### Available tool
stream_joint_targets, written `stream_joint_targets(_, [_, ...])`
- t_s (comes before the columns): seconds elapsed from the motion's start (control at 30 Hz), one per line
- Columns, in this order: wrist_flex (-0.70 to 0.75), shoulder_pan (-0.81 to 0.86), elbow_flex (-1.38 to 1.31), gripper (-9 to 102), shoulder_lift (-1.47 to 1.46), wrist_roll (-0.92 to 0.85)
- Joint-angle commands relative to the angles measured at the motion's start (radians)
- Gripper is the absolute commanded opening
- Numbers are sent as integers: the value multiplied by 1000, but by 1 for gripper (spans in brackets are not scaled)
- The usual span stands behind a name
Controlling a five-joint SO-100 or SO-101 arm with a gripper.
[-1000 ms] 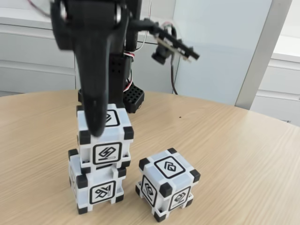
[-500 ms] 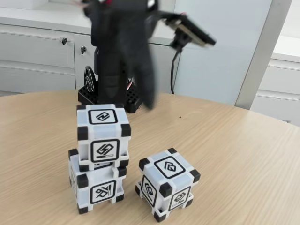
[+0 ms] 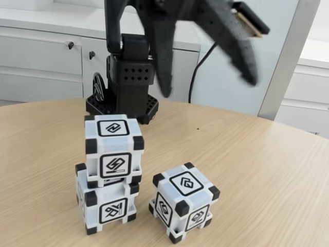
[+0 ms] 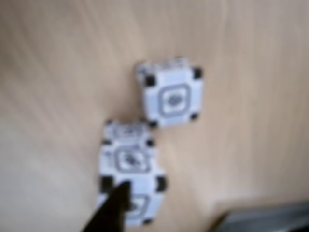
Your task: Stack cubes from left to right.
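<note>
Two white cubes with black corners stand stacked at the left of the fixed view, the upper cube (image 3: 113,149) resting on the lower cube (image 3: 105,206). A third cube (image 3: 184,201) sits alone on the table just to their right, turned at an angle. My black gripper (image 3: 208,87) hangs high above the cubes, open wide, holding nothing and touching none of them. The blurred wrist view looks down on the stack (image 4: 129,162) and the single cube (image 4: 171,96), with one dark fingertip (image 4: 113,208) at the bottom edge over the stack.
The cubes stand on a round wooden table (image 3: 257,170). The arm's black base (image 3: 126,98) stands at the back, behind the stack. White cabinets (image 3: 41,62) and a wall lie beyond the table edge.
One second ago the gripper was down around the upper cube. It has since let go, risen and swung right, and its jaws have spread. The cubes have not moved.
</note>
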Motion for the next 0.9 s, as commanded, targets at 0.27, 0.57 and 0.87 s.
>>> stream_joint_targets(0.27, [-109, -86, -6, 49, -123, 126])
stream_joint_targets(0.57, [-110, -69, -17, 48, -337, 158])
stream_joint_targets(0.87, [-110, -69, -14, 46, -471, 106])
